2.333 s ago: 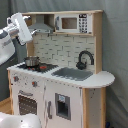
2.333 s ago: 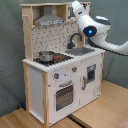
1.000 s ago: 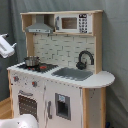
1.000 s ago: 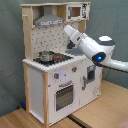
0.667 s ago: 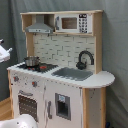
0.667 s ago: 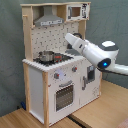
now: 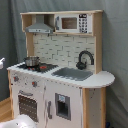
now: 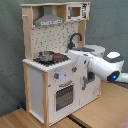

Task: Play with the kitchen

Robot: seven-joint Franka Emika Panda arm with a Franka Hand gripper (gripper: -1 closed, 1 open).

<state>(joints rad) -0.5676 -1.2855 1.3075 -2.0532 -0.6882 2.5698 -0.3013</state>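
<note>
The kitchen [image 7: 60, 87] is a white and light-wood toy unit, seen in both exterior views. A small metal pot [image 7: 31, 61] stands on its stovetop, left of the grey sink [image 7: 75, 73] and black faucet [image 7: 85, 59]. In the second exterior view, the white arm [image 8: 102, 64] reaches in from the right across the kitchen [image 8: 50, 85]. The gripper [image 8: 70, 53] hovers at counter height just right of the pot [image 8: 46, 56], above the knobs [image 8: 56, 76] and oven door [image 8: 63, 95]. In the first exterior view only a white sliver of the arm [image 7: 1, 62] shows at the left edge.
A grey curtain [image 7: 115, 45] hangs behind the kitchen. A hood [image 8: 48, 20] and a toy microwave [image 7: 72, 22] overhang the counter. A wooden surface [image 8: 100, 112] lies below, and a white rounded body [image 7: 22, 122] fills the first exterior view's bottom left.
The arm has come down from beside the hood to counter height by the stove. In the first exterior view it has slid almost out past the left edge.
</note>
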